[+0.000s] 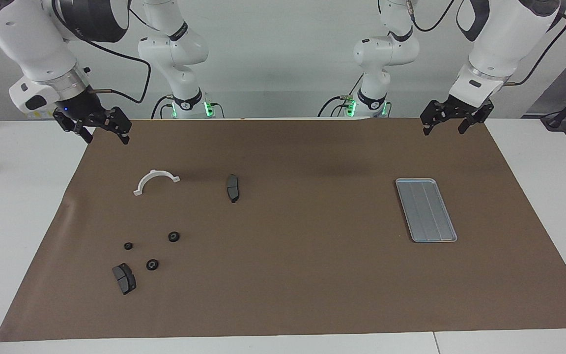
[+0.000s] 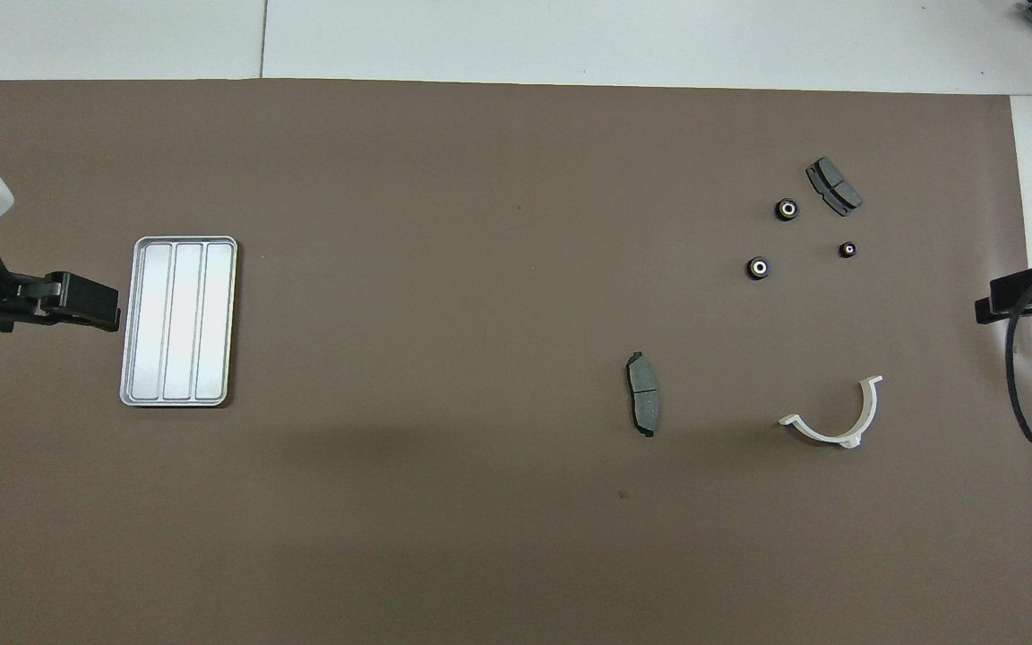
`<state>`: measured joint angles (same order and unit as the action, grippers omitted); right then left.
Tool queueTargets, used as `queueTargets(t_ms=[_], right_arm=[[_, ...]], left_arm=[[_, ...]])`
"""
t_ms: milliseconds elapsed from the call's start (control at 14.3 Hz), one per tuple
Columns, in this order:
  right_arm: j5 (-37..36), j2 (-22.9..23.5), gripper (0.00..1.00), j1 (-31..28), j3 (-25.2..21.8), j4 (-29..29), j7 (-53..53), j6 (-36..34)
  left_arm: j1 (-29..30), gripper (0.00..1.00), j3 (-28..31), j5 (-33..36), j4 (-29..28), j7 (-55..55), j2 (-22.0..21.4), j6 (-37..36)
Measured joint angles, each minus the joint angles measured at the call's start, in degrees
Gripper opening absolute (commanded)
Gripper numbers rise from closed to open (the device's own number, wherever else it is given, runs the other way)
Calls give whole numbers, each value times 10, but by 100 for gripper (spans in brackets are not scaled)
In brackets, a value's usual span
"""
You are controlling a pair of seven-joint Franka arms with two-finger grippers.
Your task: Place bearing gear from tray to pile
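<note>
Gears on the mat, both grippers up and open

The tray sits mid-right, below the open left gripper; the pile lies lower left, well below the open right gripper.

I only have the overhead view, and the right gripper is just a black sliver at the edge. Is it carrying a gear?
Observer: No. The facing view shows the right gripper open and empty.
Operator: Is it down on the mat?
Observer: No, it hangs in the air over the edge of the mat, well to the side of the white bracket and not touching it.
Operator: And the left gripper?
Observer: The left gripper is also open and empty. It is raised over the mat, clear of the tray.
</note>
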<state>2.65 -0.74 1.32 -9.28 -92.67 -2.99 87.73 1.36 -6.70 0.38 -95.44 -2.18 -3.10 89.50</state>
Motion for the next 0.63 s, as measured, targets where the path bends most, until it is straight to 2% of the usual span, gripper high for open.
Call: queueTargets(t_ms=[631], right_arm=[[0,-2,100,-17,3,28,-3,-12]], left_arm=[[1,100,0,0,0,0,0,-1]])
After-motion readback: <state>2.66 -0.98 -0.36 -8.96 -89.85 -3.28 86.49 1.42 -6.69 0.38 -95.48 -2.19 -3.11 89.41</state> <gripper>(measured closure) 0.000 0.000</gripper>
